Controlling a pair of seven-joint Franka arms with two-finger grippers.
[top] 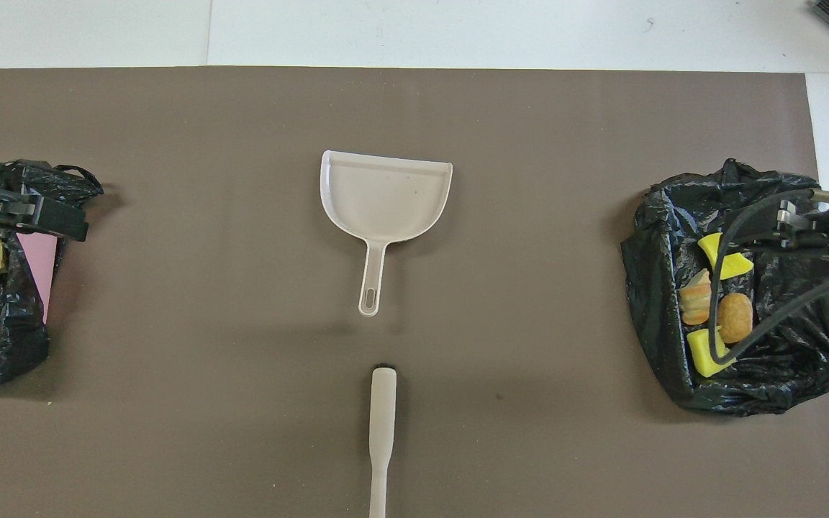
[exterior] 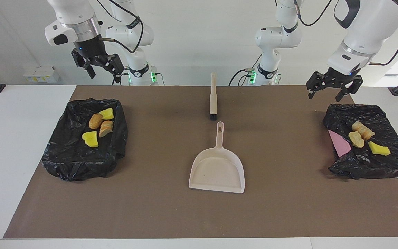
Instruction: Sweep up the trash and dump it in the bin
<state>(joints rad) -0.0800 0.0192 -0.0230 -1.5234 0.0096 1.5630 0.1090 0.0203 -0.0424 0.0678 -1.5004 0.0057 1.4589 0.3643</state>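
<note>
Left pincer [exterior: 333, 90] and right pincer [exterior: 99, 66] both hang raised, jaws apart.

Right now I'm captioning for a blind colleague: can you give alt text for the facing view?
Seven pieces of trash lie in two black-lined bins, one at each end of a brown mat; an empty dustpan and brush lie mid-table. The left gripper and right gripper hang open, holding nothing.
</note>
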